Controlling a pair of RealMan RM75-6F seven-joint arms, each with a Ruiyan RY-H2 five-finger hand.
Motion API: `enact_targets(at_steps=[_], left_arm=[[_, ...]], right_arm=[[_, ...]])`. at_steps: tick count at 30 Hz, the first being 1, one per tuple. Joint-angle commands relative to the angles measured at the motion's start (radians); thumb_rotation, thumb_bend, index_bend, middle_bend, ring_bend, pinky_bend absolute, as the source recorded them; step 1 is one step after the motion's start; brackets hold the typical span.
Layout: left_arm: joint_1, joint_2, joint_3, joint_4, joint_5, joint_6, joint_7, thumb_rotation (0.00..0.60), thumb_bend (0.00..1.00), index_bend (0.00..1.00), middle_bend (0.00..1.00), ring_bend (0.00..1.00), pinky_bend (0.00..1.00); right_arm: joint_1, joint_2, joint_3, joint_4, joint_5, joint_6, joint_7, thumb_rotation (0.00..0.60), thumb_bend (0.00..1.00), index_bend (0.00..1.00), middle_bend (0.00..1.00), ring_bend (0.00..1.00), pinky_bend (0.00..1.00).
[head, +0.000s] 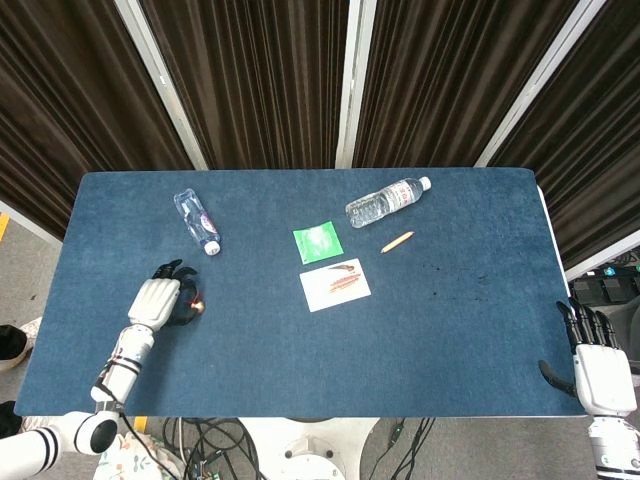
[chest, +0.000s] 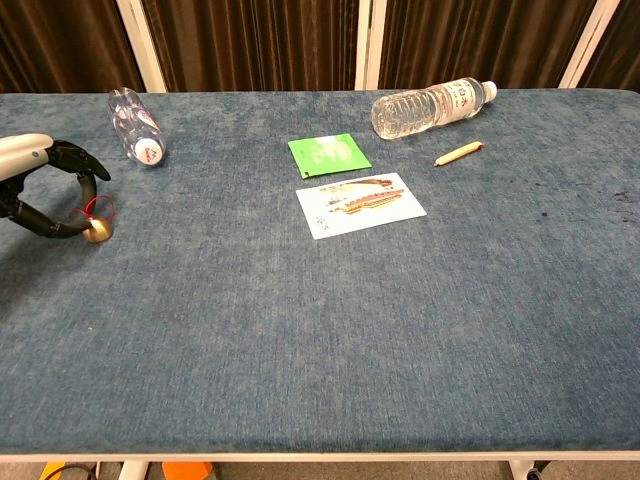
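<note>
1. Left robot hand (chest: 40, 190) curled around small round gold bell on red string (chest: 96, 231), around 9 o'clock on blue bench (chest: 320, 330).
2. Probably light, rolls easily; best pinched by the string loop.
3. Right robot hand (head: 598, 360) spread wide, holding nothing, 4 o'clock edge.

We are looking at a staged lab or studio space. Dark pleated curtains (head: 260, 80) are enclosing a blue cloth-covered table (head: 450, 330), and cables (head: 215, 445) are trailing across the floor beneath it.

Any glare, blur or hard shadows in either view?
Head view: even light, sharp, faint shadows; the gold bell by the left hand is too small to resolve. Chest view: soft shadow under that hand, highlights on the clear bottle, table lines bowed.
</note>
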Motion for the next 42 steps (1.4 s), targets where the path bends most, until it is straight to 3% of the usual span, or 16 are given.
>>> enact_targets(at_steps=[1,30,42], left_arm=[[-0.001,0.002,-0.002,-0.003,-0.001,0.001,0.000,0.600,0.33,0.55,0.21,0.03,0.11],[-0.014,-0.001,0.001,-0.004,-0.020,-0.007,0.025,0.600,0.37,0.59,0.22,0.03,0.11],[0.000,0.046,-0.008,-0.073,-0.003,0.027,-0.004,0.600,0.37,0.61,0.23,0.03,0.11]], right_arm=[[0.000,0.000,0.000,0.000,0.001,0.000,0.000,0.600,0.16,0.00,0.00,0.00,0.00],[-0.002,-0.007,0.000,0.017,0.006,-0.003,0.014,0.600,0.16,0.00,0.00,0.00,0.00],[-0.003,-0.006,0.001,0.016,0.006,0.000,0.014,0.600,0.16,0.00,0.00,0.00,0.00]])
